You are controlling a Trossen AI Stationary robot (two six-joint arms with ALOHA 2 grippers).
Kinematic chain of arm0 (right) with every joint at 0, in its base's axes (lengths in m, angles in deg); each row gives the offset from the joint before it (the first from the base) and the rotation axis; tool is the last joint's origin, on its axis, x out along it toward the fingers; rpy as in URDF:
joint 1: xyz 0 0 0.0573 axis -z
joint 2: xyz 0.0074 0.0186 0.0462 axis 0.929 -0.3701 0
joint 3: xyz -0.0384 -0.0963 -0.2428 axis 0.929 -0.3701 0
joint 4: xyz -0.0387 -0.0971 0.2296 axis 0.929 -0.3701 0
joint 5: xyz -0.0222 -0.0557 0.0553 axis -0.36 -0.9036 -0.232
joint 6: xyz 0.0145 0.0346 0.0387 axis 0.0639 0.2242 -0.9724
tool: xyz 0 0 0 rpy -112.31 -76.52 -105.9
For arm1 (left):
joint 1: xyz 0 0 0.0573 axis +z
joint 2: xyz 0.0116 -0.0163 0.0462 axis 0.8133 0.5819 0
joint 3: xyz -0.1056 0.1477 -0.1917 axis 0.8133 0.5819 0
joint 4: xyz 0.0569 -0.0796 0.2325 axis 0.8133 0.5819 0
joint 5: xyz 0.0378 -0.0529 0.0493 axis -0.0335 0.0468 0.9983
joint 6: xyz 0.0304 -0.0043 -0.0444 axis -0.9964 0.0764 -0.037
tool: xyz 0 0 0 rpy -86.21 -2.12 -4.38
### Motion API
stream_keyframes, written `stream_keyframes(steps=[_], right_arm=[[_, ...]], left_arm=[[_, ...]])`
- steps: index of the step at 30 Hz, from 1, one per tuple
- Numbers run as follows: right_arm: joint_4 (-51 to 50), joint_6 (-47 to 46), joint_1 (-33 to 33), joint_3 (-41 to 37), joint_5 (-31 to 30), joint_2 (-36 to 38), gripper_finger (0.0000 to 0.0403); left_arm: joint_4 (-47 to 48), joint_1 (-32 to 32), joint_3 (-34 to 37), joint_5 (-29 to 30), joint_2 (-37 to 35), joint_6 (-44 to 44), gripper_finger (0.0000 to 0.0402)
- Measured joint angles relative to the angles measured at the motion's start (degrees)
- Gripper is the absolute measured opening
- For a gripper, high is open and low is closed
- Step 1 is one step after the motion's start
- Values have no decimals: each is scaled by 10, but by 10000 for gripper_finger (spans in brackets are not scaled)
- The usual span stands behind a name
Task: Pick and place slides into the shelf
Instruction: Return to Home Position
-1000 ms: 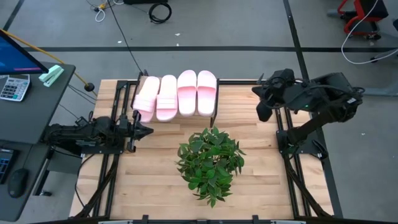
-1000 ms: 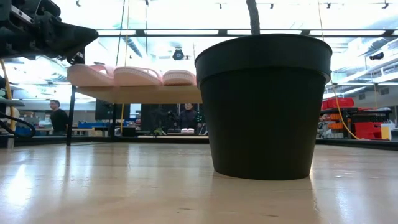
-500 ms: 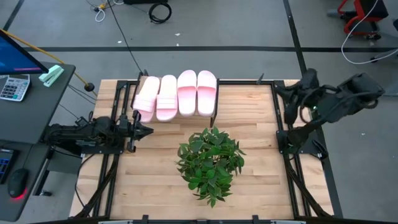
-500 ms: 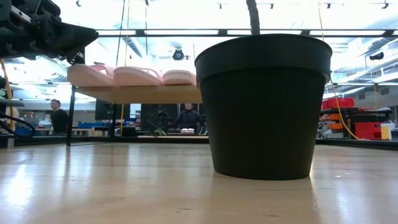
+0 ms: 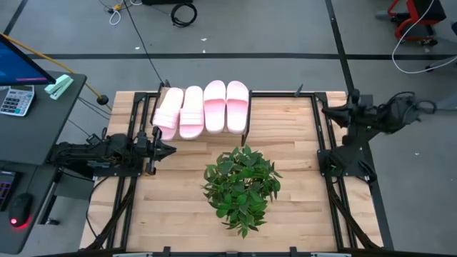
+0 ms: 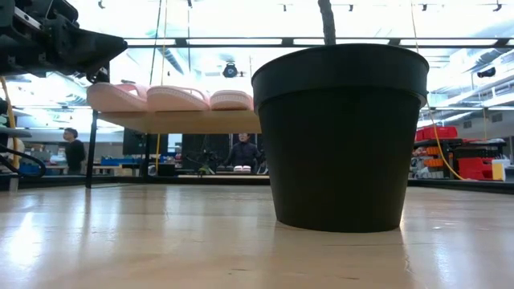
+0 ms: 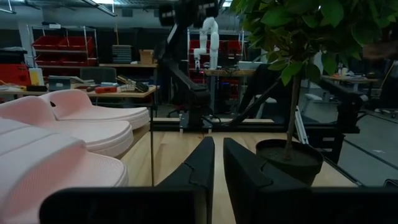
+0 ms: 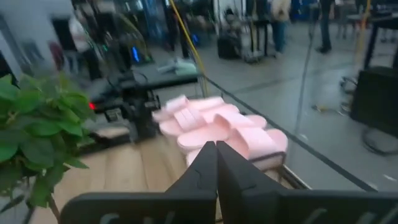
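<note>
Pink slides fill shelf; left gripper, right gripper at side edges.

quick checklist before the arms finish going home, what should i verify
1. All four slides on the shelf: ok, side by side in the high view.
2. Left gripper empty: ok, slightly open with nothing in it, at the left edge of the table.
3. Right gripper empty: ok, shut on nothing, near the table's right edge.
4. Both grippers apart from the plant: ok.
5. Leftmost slide fully supported: cannot tell; it lies at a slight angle.
</note>
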State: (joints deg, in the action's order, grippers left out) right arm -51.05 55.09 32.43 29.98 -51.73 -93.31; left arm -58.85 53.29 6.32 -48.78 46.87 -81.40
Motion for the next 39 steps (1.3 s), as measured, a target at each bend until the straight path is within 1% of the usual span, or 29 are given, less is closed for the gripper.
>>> stream_keyframes(steps=[3, 7, 9, 11, 14, 16, 18, 20, 27, 32, 35, 39], right_arm=[[130, 53, 0, -112, 9, 90, 0], [288, 116, 1, -244, 26, 188, 0], [343, 131, 1, -293, 29, 228, 0], [367, 134, 1, -330, 29, 259, 0], [370, 138, 4, -357, 23, 262, 0], [381, 131, 9, -362, 41, 258, 0], [378, 126, 18, -368, 46, 255, 0], [380, 108, 30, -371, 66, 256, 0], [441, 78, 73, -413, 140, 253, 0], [479, 40, 116, -471, 180, 250, 0], [484, 14, 148, -500, 203, 250, 0], [519, -13, 203, -533, 249, 250, 0]], left_arm=[[0, 0, 0, 0, 0, 0, 40], [0, 0, 0, 0, 0, 0, 32], [0, 0, 0, 0, 0, 0, 28], [0, 0, 0, 0, 0, 0, 25], [0, 0, 0, 0, 0, 0, 23], [0, 0, 0, 0, 0, 0, 25], [-2, 0, 0, 0, 0, 0, 28], [-2, 0, 0, 0, 0, 0, 32], [-3, 0, 0, 0, 0, 0, 40], [-3, 0, 0, 0, 0, 0, 34], [-3, 0, 0, 0, 0, 0, 28], [-3, 0, 0, 0, 0, 0, 23]])
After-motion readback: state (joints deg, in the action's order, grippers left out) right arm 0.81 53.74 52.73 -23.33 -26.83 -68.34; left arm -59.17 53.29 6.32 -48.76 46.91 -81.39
